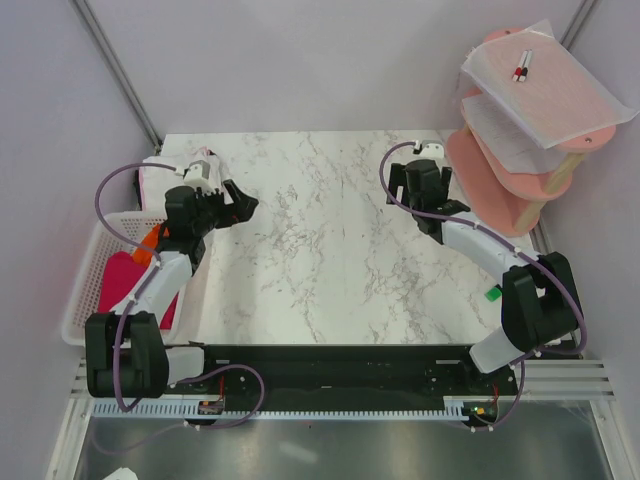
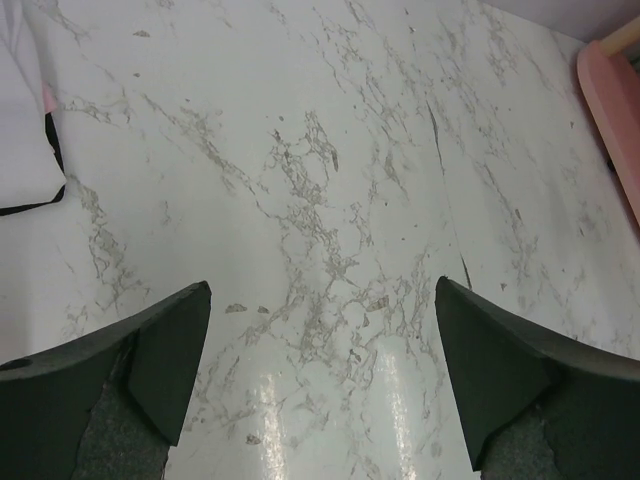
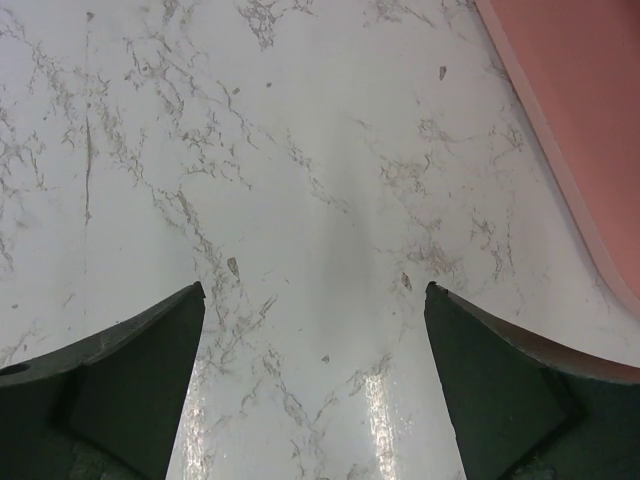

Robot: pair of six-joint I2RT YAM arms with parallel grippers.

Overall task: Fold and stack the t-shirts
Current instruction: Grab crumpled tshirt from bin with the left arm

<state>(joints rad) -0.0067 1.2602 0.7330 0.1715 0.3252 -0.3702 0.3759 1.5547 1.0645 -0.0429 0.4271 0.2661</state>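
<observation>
- Worktop of white marble with grey veins (image 1: pixel 330 260) has both arms bolted at its near edge.
- The left fingers (image 2: pixel 150 370) are dark and spread wide. They hold nothing and hang over the left part of the worktop, with only bare marble between them.
- The right fingers (image 3: pixel 500 390) are dark too and just as wide apart, gripping nothing. They hang over the far right part of the worktop, just beside the pink tiered shelf (image 1: pixel 500 185).
- A white plastic mesh basket (image 1: pixel 82 290) sits against the worktop's left edge.
- The crimson-red cloth t-shirt (image 1: pixel 122 285) lies crumpled inside the basket, partly hidden by the left arm.
- Only a small patch of the orange cloth t-shirt (image 1: pixel 149 246) shows in the basket, beside the left arm.
- The white cloth t-shirt (image 1: pixel 158 182) lies on the worktop's far left corner, beyond the basket.
- Thin translucent white sheets (image 1: pixel 545 85) drape the shelf's tiers.
</observation>
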